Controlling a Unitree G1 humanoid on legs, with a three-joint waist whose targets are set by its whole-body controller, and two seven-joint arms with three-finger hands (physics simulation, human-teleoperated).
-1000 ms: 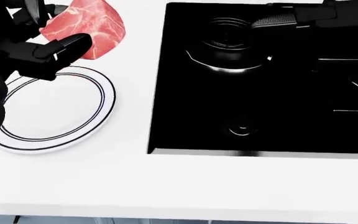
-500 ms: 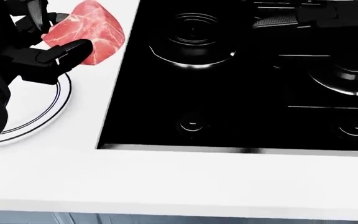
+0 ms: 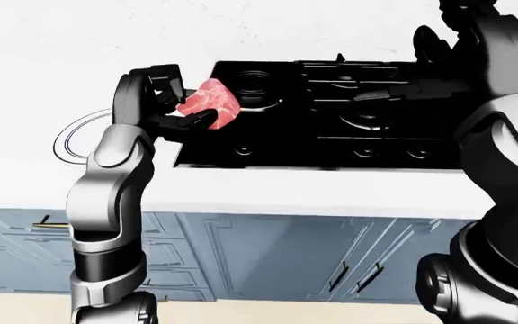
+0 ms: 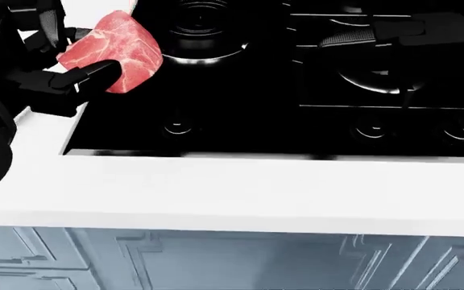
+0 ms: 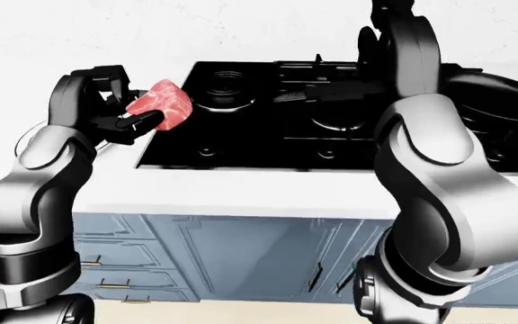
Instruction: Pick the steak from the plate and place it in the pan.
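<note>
Steak held in the left hand at the left edge of the stove

The left hand (image 4: 51,66) has its fingers (image 4: 87,75) closed round the red, marbled steak (image 4: 115,51), holding it clear of the white tabletop (image 4: 240,193), just over the left edge of the black stove (image 3: 331,128); in the left-eye view the white plate (image 3: 79,131) lies bare on the tabletop to the left of that arm, near the stove's left side. The right hand (image 3: 443,44) is raised over the far right part of the stove, dark against dark, so I cannot tell how its fingers stand. The right hand is the dark long shape across the burners near the top of the head view. Blue-grey cabinet doors (image 4: 216,260) run under the tabletop's near edge
</note>
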